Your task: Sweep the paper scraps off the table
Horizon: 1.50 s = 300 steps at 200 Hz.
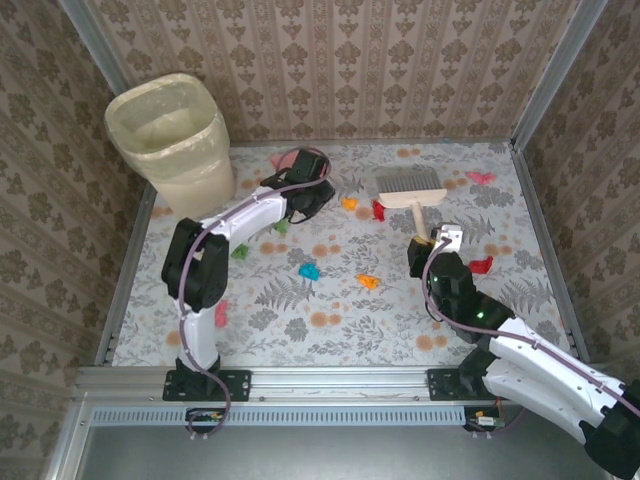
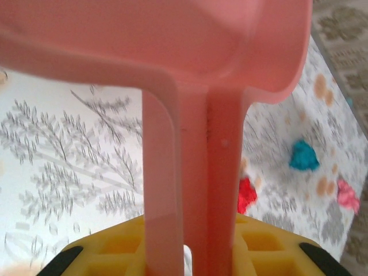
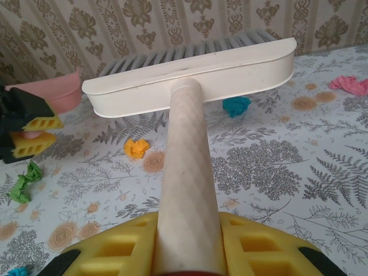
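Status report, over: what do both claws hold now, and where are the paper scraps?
Left claw shut on pink dustpan. Right claw shut on hand brush. Paper scraps scattered loose across table. Orange scrap lies between brush and dustpan.

You see a cream bin (image 1: 172,135) at upper left, a cream brush (image 1: 411,187) right of centre, and a pink dustpan (image 1: 283,158) between them.

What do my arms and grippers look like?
The left arm and right arm have white links, black joints, a purple cable along each. The right arm shows a green light. The left gripper and right gripper have yellow fingers with square recesses.
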### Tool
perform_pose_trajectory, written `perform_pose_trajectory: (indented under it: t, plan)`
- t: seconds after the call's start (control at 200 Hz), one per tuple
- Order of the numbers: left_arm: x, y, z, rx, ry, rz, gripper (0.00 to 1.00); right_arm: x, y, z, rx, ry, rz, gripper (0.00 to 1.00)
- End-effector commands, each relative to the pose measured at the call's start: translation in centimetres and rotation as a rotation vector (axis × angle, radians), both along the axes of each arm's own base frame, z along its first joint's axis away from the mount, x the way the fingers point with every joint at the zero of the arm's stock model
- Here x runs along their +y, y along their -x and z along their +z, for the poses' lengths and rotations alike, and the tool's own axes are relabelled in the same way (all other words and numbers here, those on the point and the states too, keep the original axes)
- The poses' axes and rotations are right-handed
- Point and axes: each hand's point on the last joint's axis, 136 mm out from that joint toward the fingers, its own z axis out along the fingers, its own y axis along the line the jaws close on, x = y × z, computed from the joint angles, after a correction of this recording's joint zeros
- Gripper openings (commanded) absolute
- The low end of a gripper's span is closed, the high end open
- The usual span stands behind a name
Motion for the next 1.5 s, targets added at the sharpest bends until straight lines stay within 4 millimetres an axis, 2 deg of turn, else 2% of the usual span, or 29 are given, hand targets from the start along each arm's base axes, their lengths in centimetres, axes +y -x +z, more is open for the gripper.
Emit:
perform_pose_trajectory:
  t: [0.0, 0.255, 0.415, 0.55, 0.63, 0.775, 0.94, 1.01, 1.155, 1.205, 1.345, 1.495]
  plan:
    - [-1.1, 2.7, 2.5, -0.086, -0.050, -0.119, 0.22, -0.6, 0.1, 1.1, -0.049, -0.012, -0.028, 0.00]
    - [-1.8, 11.0, 2.8, -0.109, -0.161, -0.409, 0.19, -2.1, 0.6, 1.5, -0.063, -0.016, -0.093, 0.00]
    - [-1.1, 16.2, 2.2, -0.106, -0.176, -0.612, 0.19, -2.8, 0.8, 1.7, -0.061, -0.011, -0.127, 0.00]
    - [-0.5, 19.6, 1.8, -0.120, -0.180, -0.746, 0.18, -3.3, 0.9, 1.8, -0.058, -0.009, -0.147, 0.00]
    - [-1.5, 21.7, 1.9, -0.133, -0.143, -0.846, 0.18, -3.6, 1.1, 2.0, -0.057, -0.008, -0.159, 0.00]
    - [-4.9, 24.6, 2.0, -0.138, -0.091, -1.004, 0.18, -4.9, 1.6, 2.5, -0.068, -0.004, -0.213, 0.00]
    - [-10.1, 25.7, 1.6, -0.087, -0.020, -1.110, 0.17, -7.3, 2.8, 3.5, -0.077, 0.000, -0.311, 0.00]
    - [-12.5, 25.7, 1.1, -0.052, 0.011, -1.137, 0.17, -8.6, 3.4, 3.8, -0.086, 0.002, -0.364, 0.00]
    - [-17.0, 25.2, -0.3, 0.031, 0.074, -1.180, 0.16, -10.0, 4.1, 4.0, -0.094, -0.019, -0.413, 0.00]
    - [-17.9, 24.6, -1.4, 0.069, 0.063, -1.176, 0.16, -10.4, 4.2, 3.9, -0.087, -0.021, -0.429, 0.00]
    - [-20.6, 23.1, -2.5, 0.118, 0.107, -1.171, 0.17, -11.1, 4.3, 3.5, -0.072, -0.036, -0.455, 0.00]
    - [-22.0, 22.1, -4.0, 0.171, 0.137, -1.155, 0.23, -11.6, 4.2, 2.9, -0.055, -0.043, -0.475, 0.00]
